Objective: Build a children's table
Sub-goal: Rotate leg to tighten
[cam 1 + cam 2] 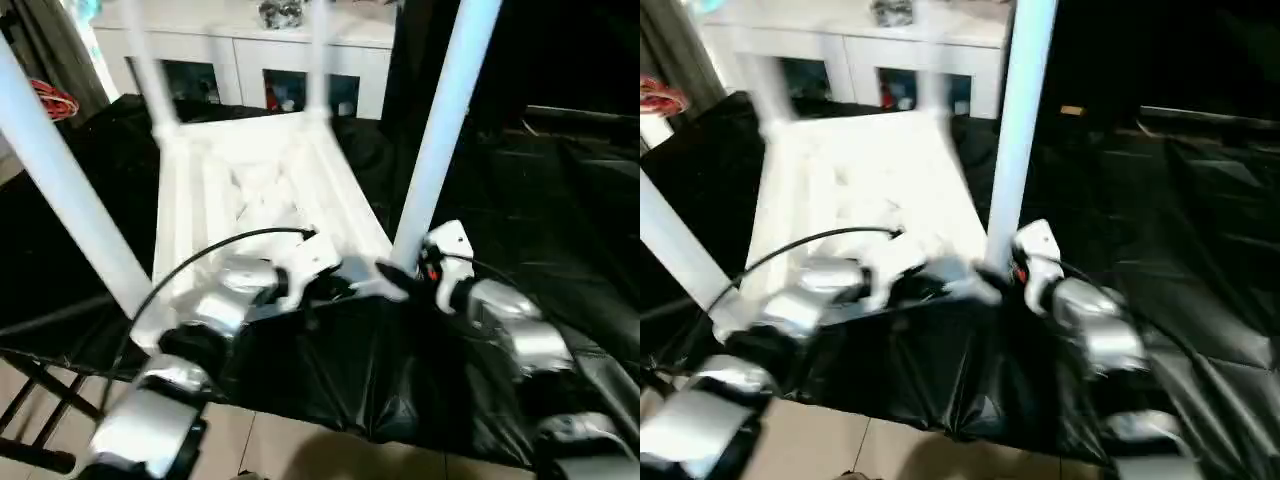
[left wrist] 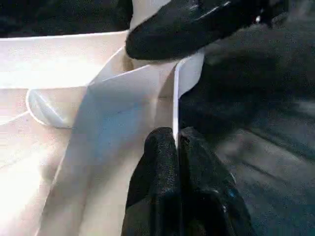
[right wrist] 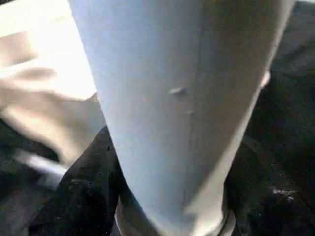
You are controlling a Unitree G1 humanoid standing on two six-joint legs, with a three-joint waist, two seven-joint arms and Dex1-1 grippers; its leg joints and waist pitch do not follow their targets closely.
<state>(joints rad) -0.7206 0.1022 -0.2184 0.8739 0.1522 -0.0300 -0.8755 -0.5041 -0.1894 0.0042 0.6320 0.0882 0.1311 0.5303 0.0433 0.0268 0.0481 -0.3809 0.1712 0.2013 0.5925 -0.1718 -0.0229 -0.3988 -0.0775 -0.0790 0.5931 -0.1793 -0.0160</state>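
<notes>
From my head camera, left eye: the tabletop (image 1: 265, 195) lies upside down on the black-draped surface (image 1: 560, 220), its long axis running away from me toward a white cabinet (image 1: 240, 55) with four legs standing up from the corner sockets. My left pincer (image 1: 335, 268) sits at the near rim; my right pincer (image 1: 405, 275) is at the foot of the near right leg (image 1: 440, 130), the arm closer to that joint.

Right eye: same layout, with that leg (image 1: 1018, 120) rising upright just beside the right forearm.

Left wrist: here I see what the head views blur, my two black fingers (image 2: 162, 162) pinched narrow onto the thin edge of the tabletop rim (image 2: 175, 105), while the other arm's black finger (image 2: 197, 24) lies across the corner above.

Right wrist: the leg (image 3: 182, 108) stands straight ahead, its base in the socket; black fingers (image 3: 93, 167) flank it closely, apparently gripping. I judge the next move is to let go of the leg and grip it again
</notes>
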